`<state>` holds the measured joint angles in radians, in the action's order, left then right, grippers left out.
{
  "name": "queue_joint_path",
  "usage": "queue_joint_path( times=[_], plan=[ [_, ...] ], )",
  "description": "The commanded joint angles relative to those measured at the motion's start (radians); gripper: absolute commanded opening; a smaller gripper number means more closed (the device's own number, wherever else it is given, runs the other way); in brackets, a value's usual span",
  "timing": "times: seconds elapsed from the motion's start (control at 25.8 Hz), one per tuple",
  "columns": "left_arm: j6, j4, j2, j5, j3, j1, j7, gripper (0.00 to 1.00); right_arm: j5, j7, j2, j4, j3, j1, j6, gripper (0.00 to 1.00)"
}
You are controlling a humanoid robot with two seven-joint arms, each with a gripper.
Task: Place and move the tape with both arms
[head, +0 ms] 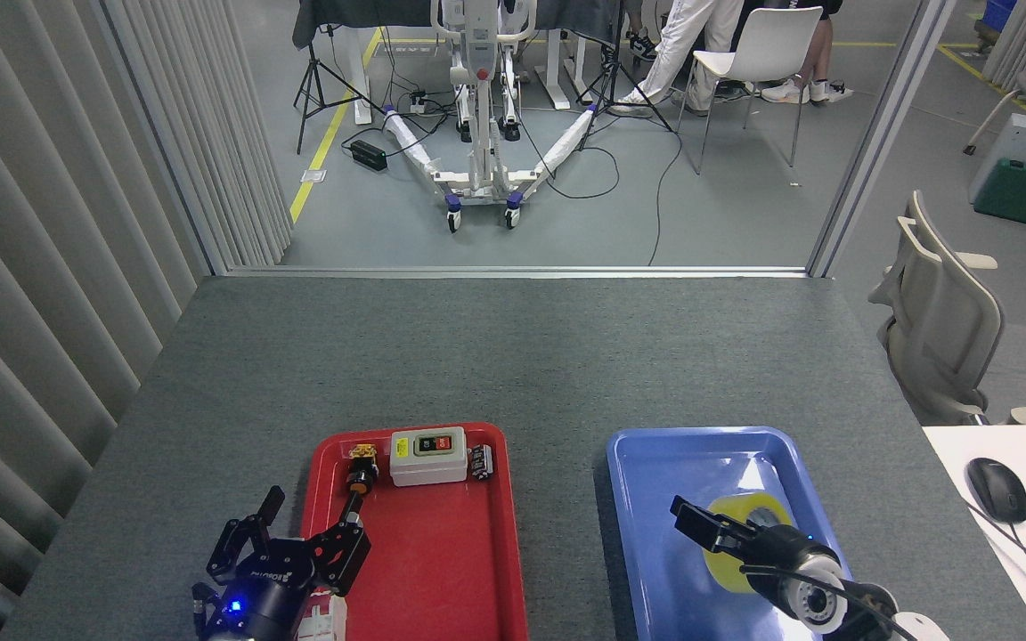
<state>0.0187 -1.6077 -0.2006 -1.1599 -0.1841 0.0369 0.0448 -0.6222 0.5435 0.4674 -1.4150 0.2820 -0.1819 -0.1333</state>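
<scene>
The tape point(728, 563), a yellow roll, is loose within the outline of the blue tray point(655, 463), near its middle. My right gripper point(707, 527) reaches in from the lower right and is open at the tape, its black fingers point(689, 518) covering the roll's left face. Whether the tape touches the tray floor is unclear. My left gripper point(299, 534) stands open at the left rim of the red tray point(442, 570), holding nothing.
At the far end of the red tray sit a grey switch box point(427, 456), an orange-capped button point(359, 476) and a small black part point(480, 462). A white piece point(321, 619) lies under my left wrist. A mouse point(997, 489) rests on the white desk to the right.
</scene>
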Motion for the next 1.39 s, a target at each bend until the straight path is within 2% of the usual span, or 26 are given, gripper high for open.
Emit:
queue_joint_path(
  times=[0.0, 0.15, 0.27, 0.35, 0.5, 0.62, 0.7, 0.81, 1.01, 1.2, 1.35],
  plan=[
    [0.000, 0.000, 0.001, 0.000, 0.000, 0.000, 0.000, 1.00, -0.007, -0.030, -0.023, 0.068, 0.077, -0.079, -0.037, 1.00],
    [0.000, 0.002, 0.003, 0.000, 0.000, -0.002, 0.000, 1.00, -0.011, -0.037, -0.018, 0.051, 0.085, -0.068, -0.025, 1.00],
    [0.000, 0.003, 0.003, 0.000, 0.000, -0.002, 0.000, 1.00, -0.027, -0.089, -0.004, -0.009, 0.066, -0.011, -0.020, 1.00],
    [0.000, 0.003, 0.003, 0.000, 0.000, -0.002, 0.000, 1.00, -0.044, -0.155, 0.017, -0.036, 0.014, 0.039, 0.015, 1.00],
    [0.000, 0.000, 0.001, -0.001, 0.000, -0.003, 0.000, 1.00, -0.145, -0.413, 0.028, -0.070, -0.081, 0.160, 0.149, 1.00],
    [-0.014, -0.006, 0.001, 0.000, 0.003, -0.003, 0.007, 1.00, -0.275, -0.709, 0.016, -0.076, -0.125, 0.234, 0.156, 1.00],
    [-0.037, -0.014, 0.001, 0.000, 0.003, -0.003, 0.040, 1.00, -0.337, -0.832, 0.010, -0.079, -0.141, 0.263, 0.150, 1.00],
    [-0.095, -0.004, 0.001, 0.000, 0.009, -0.002, 0.090, 1.00, -0.401, -0.843, -0.001, -0.079, -0.145, 0.269, 0.120, 1.00],
    [-0.103, 0.042, 0.004, -0.030, 0.025, 0.000, 0.086, 1.00, -0.462, -0.844, -0.010, -0.088, -0.147, 0.269, 0.097, 1.00],
    [-0.086, 0.058, 0.044, -0.221, 0.043, 0.011, 0.095, 1.00, -0.465, -0.840, -0.006, -0.124, -0.150, 0.272, 0.093, 1.00],
    [-0.065, 0.091, 0.104, -0.242, 0.112, 0.038, 0.096, 1.00, -0.465, -0.827, -0.010, -0.131, -0.165, 0.291, 0.100, 1.00]
  ],
)
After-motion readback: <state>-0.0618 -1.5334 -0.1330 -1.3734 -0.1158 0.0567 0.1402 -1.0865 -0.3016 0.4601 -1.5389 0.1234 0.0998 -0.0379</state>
